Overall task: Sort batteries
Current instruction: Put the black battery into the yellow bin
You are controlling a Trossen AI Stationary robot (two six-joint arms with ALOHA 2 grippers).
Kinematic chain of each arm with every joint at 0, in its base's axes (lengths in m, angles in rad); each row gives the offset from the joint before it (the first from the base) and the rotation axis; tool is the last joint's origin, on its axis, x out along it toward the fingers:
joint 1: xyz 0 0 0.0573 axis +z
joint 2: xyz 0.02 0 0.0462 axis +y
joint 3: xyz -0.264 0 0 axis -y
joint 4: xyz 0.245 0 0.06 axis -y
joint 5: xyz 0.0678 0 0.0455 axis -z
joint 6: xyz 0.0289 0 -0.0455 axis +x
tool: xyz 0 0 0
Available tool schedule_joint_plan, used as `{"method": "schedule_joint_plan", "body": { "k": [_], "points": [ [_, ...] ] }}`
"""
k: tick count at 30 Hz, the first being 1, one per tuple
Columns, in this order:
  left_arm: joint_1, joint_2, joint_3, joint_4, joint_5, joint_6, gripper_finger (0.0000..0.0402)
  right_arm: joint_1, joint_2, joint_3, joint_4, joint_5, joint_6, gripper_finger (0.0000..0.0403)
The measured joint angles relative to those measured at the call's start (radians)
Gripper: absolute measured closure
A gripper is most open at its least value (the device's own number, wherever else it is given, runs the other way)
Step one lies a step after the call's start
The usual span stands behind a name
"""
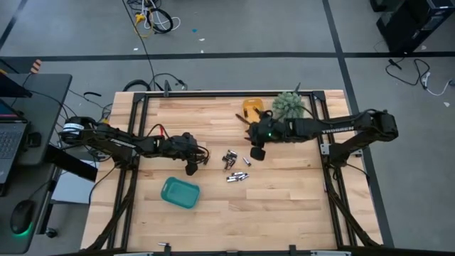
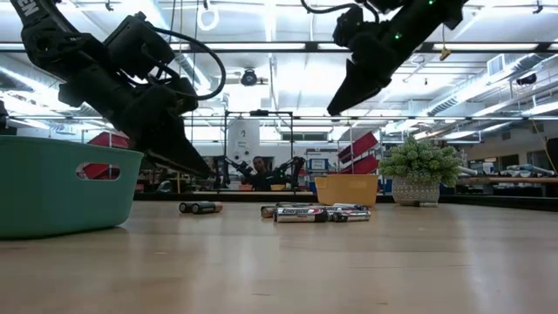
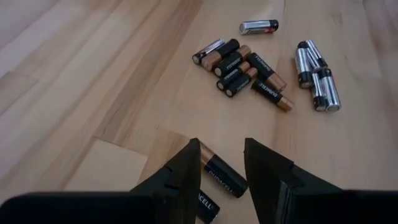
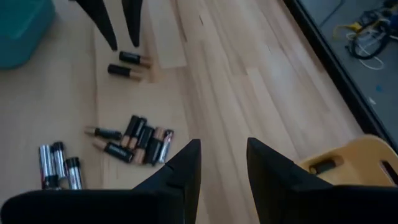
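Observation:
Several batteries lie on their sides on the wooden table [image 1: 284, 199]. A dark, copper-ended cluster [image 3: 242, 68] and a silvery cluster [image 3: 317, 74] lie at mid-table, with one silvery cell [image 3: 259, 26] apart from them. My left gripper [image 3: 221, 165] hangs open just above two more dark batteries [image 3: 222, 179]; its tips [image 2: 196, 167] are clear of the tabletop. My right gripper [image 4: 221, 168] is open and empty, raised high [image 2: 340, 106] between the pile and the yellow tray [image 4: 351, 165], which holds one battery [image 4: 323, 166].
A teal tray [image 1: 179, 193] sits near the front, left of the centre. The yellow tray [image 1: 252, 108] and a small potted plant [image 1: 290, 105] stand at the far edge. Bare wood stretches along the near and right sides.

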Motion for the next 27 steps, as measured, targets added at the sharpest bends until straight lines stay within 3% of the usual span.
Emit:
{"method": "schedule_joint_plan", "body": {
  "k": [12,27],
  "points": [
    [0.0,0.0,0.0,0.054,0.0,-0.001,0.0282,0.095,0.0,0.0,-0.161,0.059,0.111,0.0289],
    [0.0,0.0,0.0,0.113,-0.001,0.025,0.0282,0.191,0.0,0.0,-0.587,0.059,0.411,0.0289]
  ]
}}
